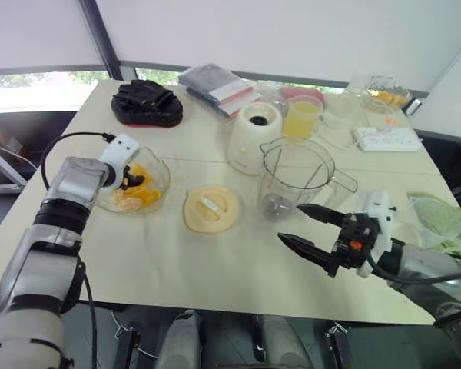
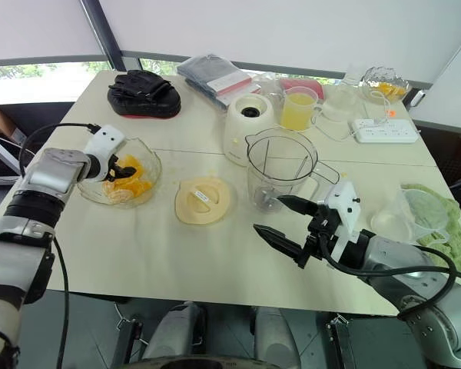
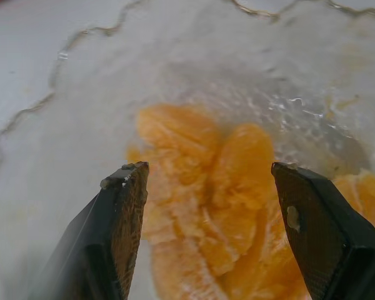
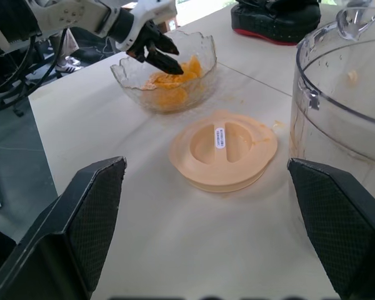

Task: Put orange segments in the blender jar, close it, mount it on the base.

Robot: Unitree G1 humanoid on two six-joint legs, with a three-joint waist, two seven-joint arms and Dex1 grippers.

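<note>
From the head you see the left gripper [image 1: 132,181] dipped into the glass bowl [image 1: 163,167] on the left part of the table [image 1: 215,269], its jaws parted over the orange segments [image 1: 144,197] heaped inside. Just right of the bowl the lid [image 1: 211,208] lies flat on the table, apart from the jar [image 1: 296,173], which stands upright and uncovered a little further right. The white base [image 1: 253,134] stands just behind the jar, toward its left. Your right gripper [image 1: 290,222] hovers well above the table in front of the jar, jaws spread wide and gripping nothing, tips pointing toward the lid. Farther back sit a cup [image 1: 302,119] of yellow juice and a power strip [image 1: 388,138], with a black pad [image 1: 146,104] at the far left. In the left wrist view the two black fingers [image 3: 122,212] stand wide apart with segments lying between them in the bowl; you cannot tell whether either one touches the fruit. In the right wrist view the fingers [image 4: 81,219] are likewise far apart, the lid lies on the table between and beyond them, the clear wall of the jar rises beside it, and past the lid the left gripper reaches into the bowl over the segments.
</note>
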